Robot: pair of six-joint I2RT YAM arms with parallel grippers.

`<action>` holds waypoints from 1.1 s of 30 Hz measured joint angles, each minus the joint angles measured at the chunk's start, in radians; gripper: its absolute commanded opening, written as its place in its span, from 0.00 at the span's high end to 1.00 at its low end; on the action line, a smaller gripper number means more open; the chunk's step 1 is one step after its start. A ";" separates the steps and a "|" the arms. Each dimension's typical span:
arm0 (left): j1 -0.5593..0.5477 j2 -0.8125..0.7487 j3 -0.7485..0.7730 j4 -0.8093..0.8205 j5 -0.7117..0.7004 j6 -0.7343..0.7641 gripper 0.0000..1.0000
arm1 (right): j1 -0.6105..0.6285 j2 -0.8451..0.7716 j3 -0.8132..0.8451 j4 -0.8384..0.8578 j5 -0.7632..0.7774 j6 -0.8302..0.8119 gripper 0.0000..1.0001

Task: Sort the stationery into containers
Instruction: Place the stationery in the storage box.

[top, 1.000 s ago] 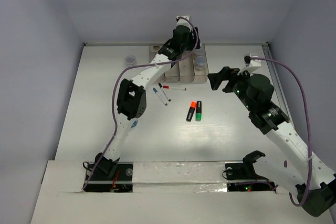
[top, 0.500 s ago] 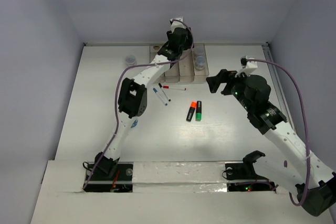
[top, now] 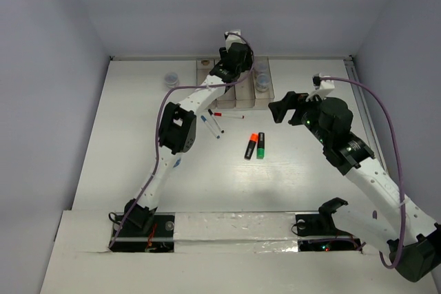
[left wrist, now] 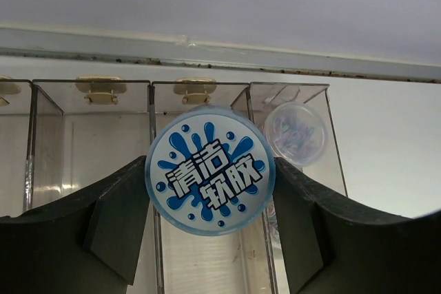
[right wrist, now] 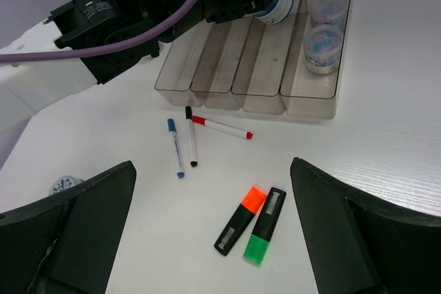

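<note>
Leftward and a touch nearer goes the left wrist since a second ago, and the right arm has crept in toward the tray (right wrist: 241, 98) too. The left gripper (left wrist: 210, 191) pinches a round tub (left wrist: 210, 170) by its sides, patterned lid facing the wrist camera, held above the tray's far end. It seems to hang over the third compartment, just left of the rightmost compartment (right wrist: 310, 91), where two more tubs (right wrist: 321, 46) already lie.

My read: the drop isn't lined up yet. Shift the tub right until it sits square over that rightmost slot, clear of the divider, keep the lid level, and lower it close to the floor before opening — a drop from height could bounce it off the wall.

The left arm is stretched long across the table, elbow high at mid-table, wrist tipped down over the tray. The right gripper (right wrist: 212, 170) hovers with jaws spread wide and nothing in them, above the loose pens (right wrist: 190, 135) and the orange highlighter (right wrist: 241, 219) and green highlighter (right wrist: 264, 233) lying together on the table.
</note>
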 measured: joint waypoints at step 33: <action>0.000 -0.003 0.000 0.064 0.038 0.013 0.02 | 0.000 0.007 0.000 0.000 -0.035 -0.001 0.00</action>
